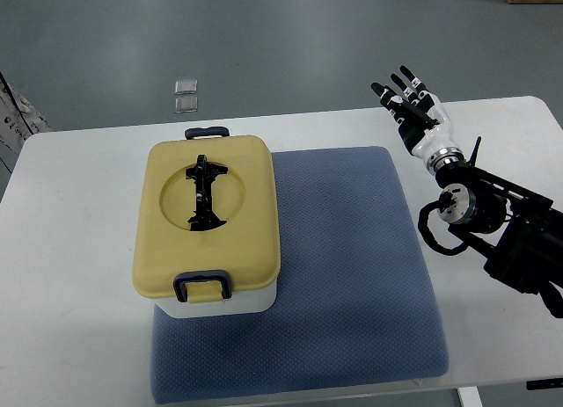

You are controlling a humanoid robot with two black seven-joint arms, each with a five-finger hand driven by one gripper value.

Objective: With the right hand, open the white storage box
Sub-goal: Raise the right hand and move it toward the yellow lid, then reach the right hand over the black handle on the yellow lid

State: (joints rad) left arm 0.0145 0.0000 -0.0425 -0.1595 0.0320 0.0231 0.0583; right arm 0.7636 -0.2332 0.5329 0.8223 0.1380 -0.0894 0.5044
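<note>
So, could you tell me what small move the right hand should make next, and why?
Probably swing the right hand left toward the storage box. The hand is open, hovering over the table's far edge and well clear of the box, whose yellow lid looks closed, with both latches apparently down.

Top view. A white storage box (220, 300) with a yellow lid (208, 215) sits on the left part of a blue mat (352, 266) laid on a white table (70, 249). A black handle (203, 192) lies in the lid's round recess; dark latches sit at the near (202, 286) and far (206, 132) edges. The right hand (410, 98), fingers spread and empty, hovers over the table's far right, well apart from the box.
</note>
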